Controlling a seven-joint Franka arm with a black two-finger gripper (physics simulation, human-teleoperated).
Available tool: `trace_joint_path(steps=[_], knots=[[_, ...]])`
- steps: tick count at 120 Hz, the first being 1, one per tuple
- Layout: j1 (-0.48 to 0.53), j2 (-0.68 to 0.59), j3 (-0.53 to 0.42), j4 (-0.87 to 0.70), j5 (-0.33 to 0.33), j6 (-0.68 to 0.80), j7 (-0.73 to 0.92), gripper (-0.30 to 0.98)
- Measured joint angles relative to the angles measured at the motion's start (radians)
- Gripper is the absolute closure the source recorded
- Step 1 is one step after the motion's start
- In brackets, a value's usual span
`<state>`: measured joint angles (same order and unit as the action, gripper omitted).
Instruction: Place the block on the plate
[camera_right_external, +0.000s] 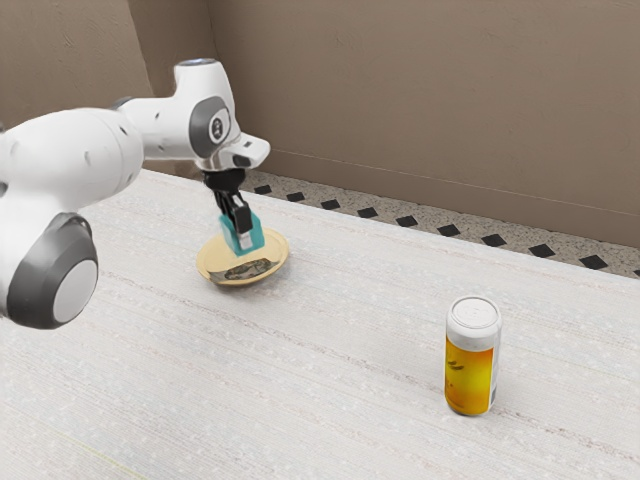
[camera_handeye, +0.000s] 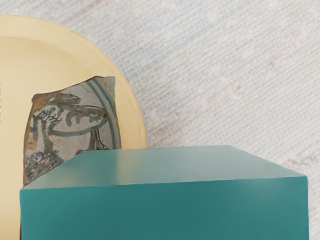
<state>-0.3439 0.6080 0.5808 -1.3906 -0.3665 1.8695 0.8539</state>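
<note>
The black gripper (camera_right_external: 243, 233) points down over the plate in the exterior view, shut on the teal block (camera_right_external: 257, 239). One finger lies across the block's near side; the far finger is hidden behind it. Beneath them is the round yellow plate (camera_right_external: 211, 258). Whether the block's underside touches the plate, I cannot tell. In the wrist view the block (camera_handeye: 165, 210) looms large at the lower edge, covering part of the plate (camera_handeye: 131, 107) and reaching past its rim in that picture.
A grey, painted, irregular piece (camera_right_external: 246, 270), possibly a shard or a print, shows on the plate, close to the block. Well off toward the exterior view's right, a can (camera_right_external: 471, 358) with a yellow-orange label stands upright on the pale table (camera_right_external: 300, 390).
</note>
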Motion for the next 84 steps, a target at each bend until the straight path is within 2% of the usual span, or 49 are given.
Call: trace_joint_path(steps=[37,64,84], knots=[[0.101,0.189,0.002,0.236,-0.080,-0.070,0.032,0.33],[0.176,0.211,0.000,0.256,-0.105,-0.089,0.048,0.33],[0.188,0.250,-0.003,0.285,-0.109,-0.092,0.056,0.33]])
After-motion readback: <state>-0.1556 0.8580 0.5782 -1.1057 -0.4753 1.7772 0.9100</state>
